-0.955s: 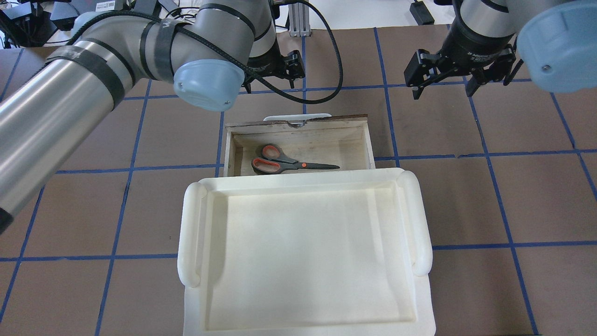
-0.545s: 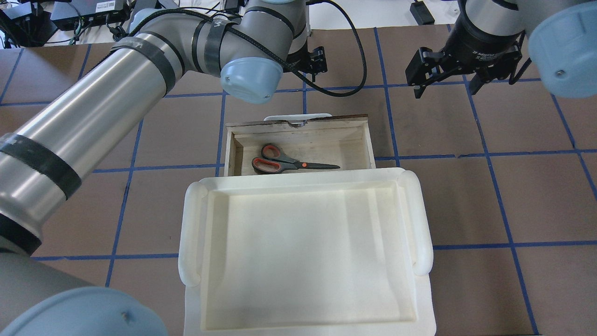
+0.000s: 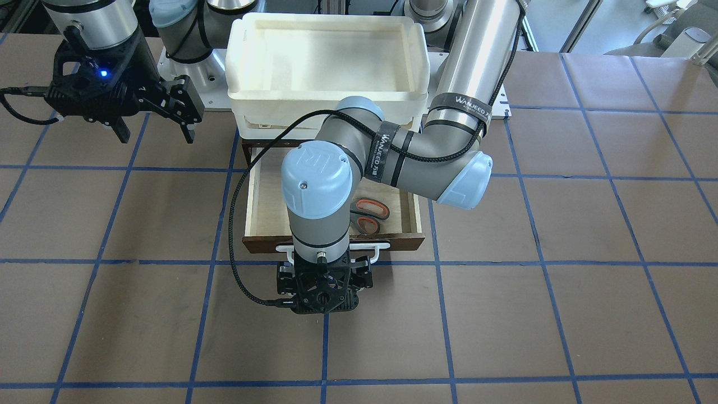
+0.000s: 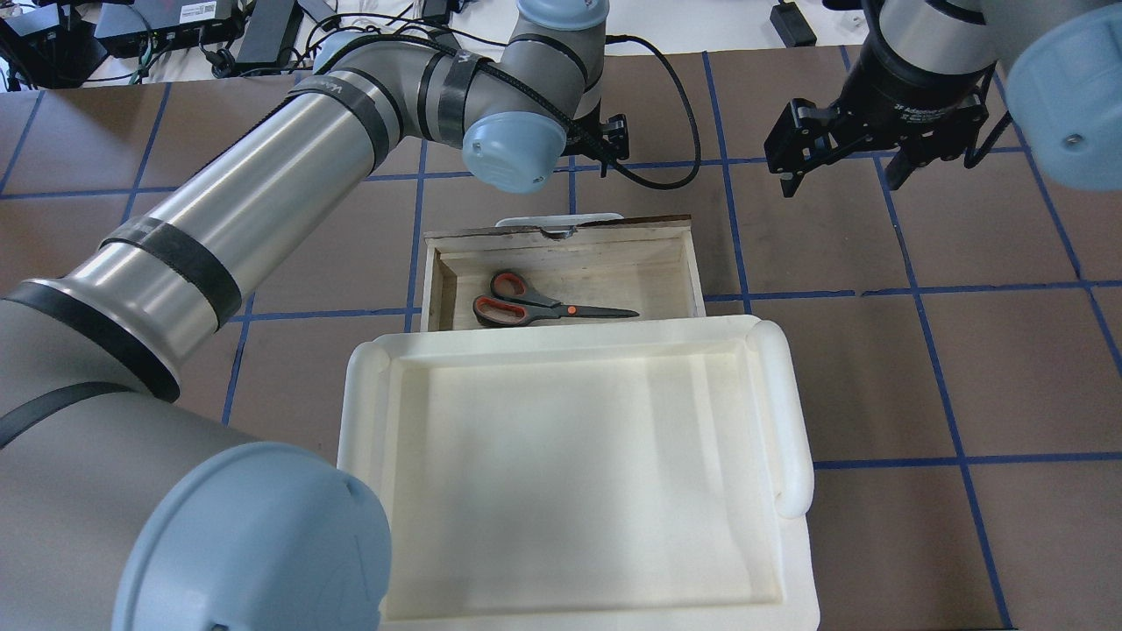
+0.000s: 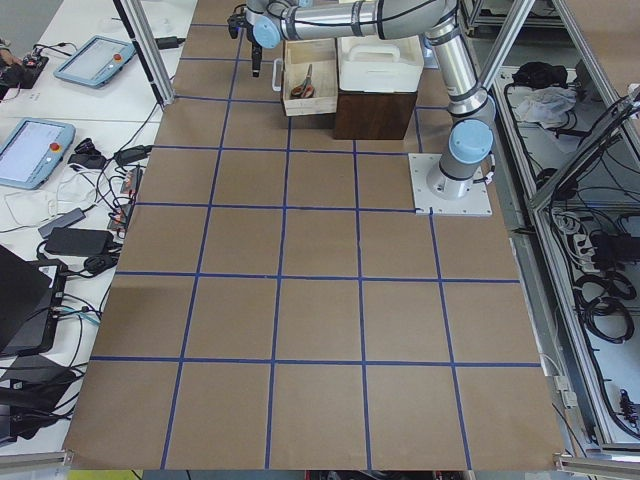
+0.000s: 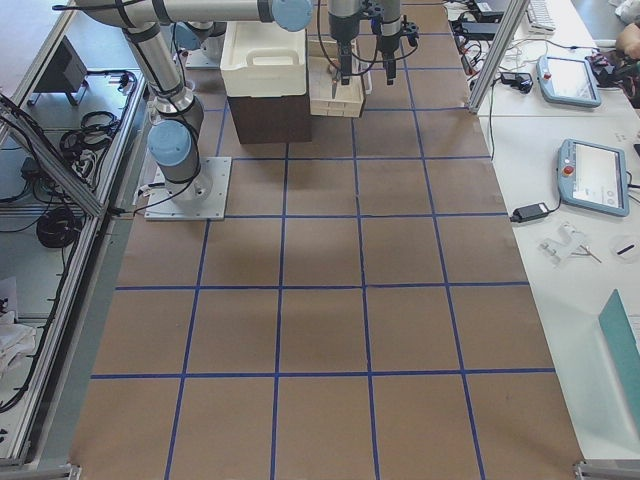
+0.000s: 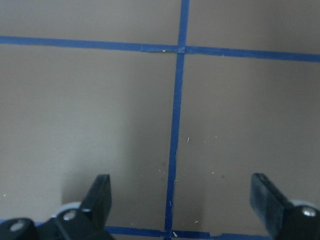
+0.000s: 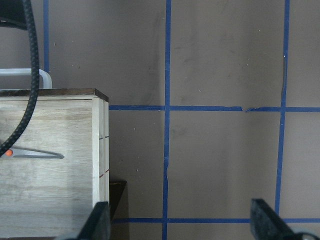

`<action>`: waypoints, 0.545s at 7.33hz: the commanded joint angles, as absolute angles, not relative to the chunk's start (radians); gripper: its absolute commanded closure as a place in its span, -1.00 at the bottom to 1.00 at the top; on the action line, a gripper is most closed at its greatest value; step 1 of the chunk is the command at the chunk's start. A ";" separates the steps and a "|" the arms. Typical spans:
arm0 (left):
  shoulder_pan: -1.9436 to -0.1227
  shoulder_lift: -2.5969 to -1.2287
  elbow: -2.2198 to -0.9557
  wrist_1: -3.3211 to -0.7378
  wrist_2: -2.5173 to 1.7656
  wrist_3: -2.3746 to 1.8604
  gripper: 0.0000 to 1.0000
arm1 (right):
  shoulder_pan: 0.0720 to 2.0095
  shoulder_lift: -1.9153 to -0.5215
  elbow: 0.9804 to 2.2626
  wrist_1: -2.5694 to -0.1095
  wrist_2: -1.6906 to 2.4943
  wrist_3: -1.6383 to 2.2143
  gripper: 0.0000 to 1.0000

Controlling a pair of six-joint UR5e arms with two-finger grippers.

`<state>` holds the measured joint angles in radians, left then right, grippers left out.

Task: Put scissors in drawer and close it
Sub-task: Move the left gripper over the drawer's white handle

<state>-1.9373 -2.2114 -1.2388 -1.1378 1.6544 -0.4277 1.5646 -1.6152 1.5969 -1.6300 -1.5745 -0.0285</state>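
Toward the operators' edge of the bench (image 4: 877, 377), the drawer (image 4: 653, 279) is found pulled out from beneath the white tray (image 4: 561, 338), its pale interior exposed. The scissors (image 4: 543, 303) are seen lying flat on the drawer floor, close to the tray's rim, with the handles turned to the robot's left end of the bench and the closed blades pointed to its right end.

The left gripper (image 3: 322, 287) is positioned just beyond the white bar handle (image 3: 381, 245), on the operators' side of it, and is pointed downward. In the left wrist view its fingers (image 7: 100, 196) are spread wide with only bare bench surface between them. No contact with the handle is shown.

The right gripper (image 4: 846, 171) is held above the bench nearer the robot's right end, apart from the drawer – the drawer's right side is caught in its wrist view. Its fingers (image 8: 101, 216) are likewise parted, and nothing is held.
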 commanded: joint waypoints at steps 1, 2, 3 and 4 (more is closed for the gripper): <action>-1.934 -2.253 -1.224 -1.157 1.651 -0.425 -1.00 | 1.565 -1.615 1.597 -1.631 -1.572 -0.026 -1.00; -1.933 -2.264 -1.224 -1.217 1.651 -0.428 -1.00 | 1.565 -1.617 1.597 -1.632 -1.574 -0.012 -1.00; -1.928 -2.278 -1.224 -1.233 1.651 -0.426 -1.00 | 1.565 -1.617 1.597 -1.643 -1.572 -0.012 -1.00; -1.927 -2.292 -1.226 -1.250 1.649 -0.425 -1.00 | 1.565 -1.617 1.597 -1.632 -1.575 -0.012 -1.00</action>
<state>-1.9296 -2.2743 -1.2248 -1.2247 1.6503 -0.4263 1.5647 -1.6165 1.5969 -1.6365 -1.5734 -0.0139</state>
